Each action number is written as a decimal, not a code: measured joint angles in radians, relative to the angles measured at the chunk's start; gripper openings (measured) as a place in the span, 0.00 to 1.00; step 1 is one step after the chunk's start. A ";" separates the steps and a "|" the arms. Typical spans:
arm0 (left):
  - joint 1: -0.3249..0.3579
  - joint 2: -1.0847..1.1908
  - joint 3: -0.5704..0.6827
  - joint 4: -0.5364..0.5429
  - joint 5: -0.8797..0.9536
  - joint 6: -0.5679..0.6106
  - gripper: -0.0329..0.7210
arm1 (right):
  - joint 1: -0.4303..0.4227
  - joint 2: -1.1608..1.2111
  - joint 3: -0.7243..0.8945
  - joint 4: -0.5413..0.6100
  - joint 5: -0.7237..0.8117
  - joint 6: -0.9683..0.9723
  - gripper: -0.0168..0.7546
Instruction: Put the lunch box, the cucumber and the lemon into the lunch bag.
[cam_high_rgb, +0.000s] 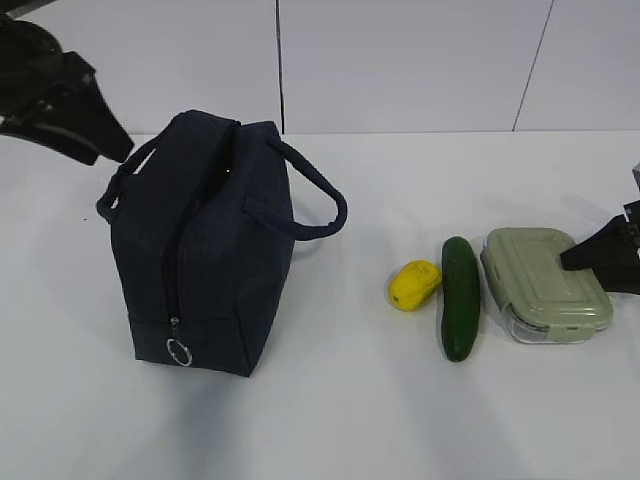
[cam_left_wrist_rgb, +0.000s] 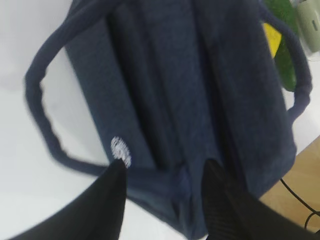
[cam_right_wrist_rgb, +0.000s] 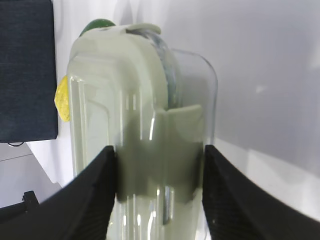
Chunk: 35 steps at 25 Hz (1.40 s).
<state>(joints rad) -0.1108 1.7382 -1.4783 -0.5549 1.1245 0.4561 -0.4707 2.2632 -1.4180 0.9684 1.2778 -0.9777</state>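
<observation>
Lunch bag (cam_high_rgb: 205, 245) noted lower left of exterior frame, upright on table (cam_high_rgb: 330, 420), nothing seen loaded. Lemon (cam_high_rgb: 414, 284), cucumber (cam_high_rgb: 460, 297), lunch box (cam_high_rgb: 545, 285) lined up centre-right, all outside bag. Right gripper (cam_right_wrist_rgb: 160, 195) spread astride lunch box end, grip not confirmed. Left gripper (cam_left_wrist_rgb: 162, 200) spread, empty, above bag. All three placements judged outstanding.

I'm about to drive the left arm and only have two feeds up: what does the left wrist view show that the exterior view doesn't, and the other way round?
Only the left wrist view: the round white logo on the dark navy fabric lunch bag, with the open left gripper beside its end.
Only the exterior view: the bag's metal zipper ring, the whole clear lunch box with sage-green lid and the right gripper.
Both: bag, yellow lemon, dark green cucumber.
</observation>
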 joint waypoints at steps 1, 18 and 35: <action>-0.013 0.016 -0.020 0.002 0.002 0.000 0.52 | 0.000 0.000 0.000 0.000 0.000 0.000 0.53; -0.047 0.105 -0.046 0.195 0.034 -0.107 0.13 | 0.000 0.000 0.000 0.000 0.000 0.000 0.53; -0.044 0.129 -0.281 0.266 0.108 -0.170 0.05 | 0.000 0.000 0.000 0.002 0.000 0.000 0.53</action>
<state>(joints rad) -0.1548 1.8676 -1.7594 -0.2892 1.2327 0.2860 -0.4707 2.2632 -1.4180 0.9702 1.2778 -0.9777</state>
